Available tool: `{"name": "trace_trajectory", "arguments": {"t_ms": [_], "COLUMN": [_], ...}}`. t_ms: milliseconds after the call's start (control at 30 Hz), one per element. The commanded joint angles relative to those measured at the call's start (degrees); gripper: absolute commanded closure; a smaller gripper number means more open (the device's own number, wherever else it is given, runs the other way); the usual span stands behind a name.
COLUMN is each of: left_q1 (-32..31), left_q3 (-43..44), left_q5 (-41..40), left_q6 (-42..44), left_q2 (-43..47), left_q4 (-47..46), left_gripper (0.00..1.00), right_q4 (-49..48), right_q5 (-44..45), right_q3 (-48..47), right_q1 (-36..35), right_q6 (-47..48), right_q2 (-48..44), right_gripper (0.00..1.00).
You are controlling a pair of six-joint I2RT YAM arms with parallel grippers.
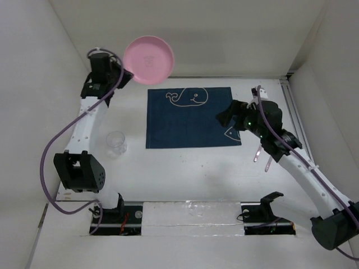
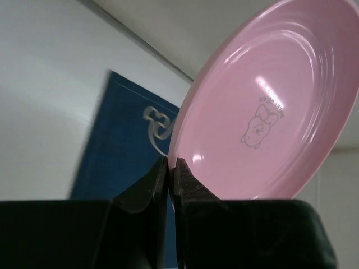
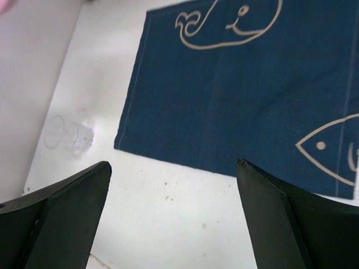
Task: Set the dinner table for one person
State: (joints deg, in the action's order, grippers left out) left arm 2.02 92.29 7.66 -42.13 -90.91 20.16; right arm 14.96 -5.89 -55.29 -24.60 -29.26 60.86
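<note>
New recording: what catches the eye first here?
A pink plate is held tilted in the air, pinched at its rim by the left gripper, over the far left corner of the table. A navy placemat with whale and fish drawings lies mid-table, with a clear glass to its left. The right gripper hangs open over the mat's right side.

You had a glossy, smooth pink plate (image 2: 269, 95) that looked like plastic, catching bright highlights; a matt navy cloth placemat (image 1: 190, 120); a clear, see-through tumbler (image 1: 116, 142), glass or plastic you couldn't tell; and a matt white dinner table (image 1: 185, 174).
</note>
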Motion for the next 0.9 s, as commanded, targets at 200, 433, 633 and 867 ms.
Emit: {"name": "trace_trajectory", "arguments": {"t_ms": [200, 433, 633, 867], "left_q1": [-19.5, -21.7, -22.9, -24.7], "left_q3": [-6.5, -6.5, -4.8, -2.1], "left_q5": [1.0, 2.2, 5.3, 3.3], "left_q6": [-1.5, 0.2, 1.5, 2.1], "left_q2": [-6.5, -17.0, -20.9, -25.7], "left_q4": [-7.1, -8.4, -10.4, -8.9], "left_gripper": [1.00, 1.00, 1.00, 1.00], "right_q4": [11.0, 11.6, 10.4, 10.4], "right_q5": [3.5, 0.2, -0.4, -1.0], "right_q3": [-6.1, -4.9, -3.0, -2.5], "right_q1": [5.8, 8.5, 9.0, 9.6], "right_q6": [1.6, 2.7, 3.2, 3.8], "right_q2": [-6.1, -7.3, -6.7, -6.2], "right_gripper": [0.00, 0.00, 0.00, 0.00]}}
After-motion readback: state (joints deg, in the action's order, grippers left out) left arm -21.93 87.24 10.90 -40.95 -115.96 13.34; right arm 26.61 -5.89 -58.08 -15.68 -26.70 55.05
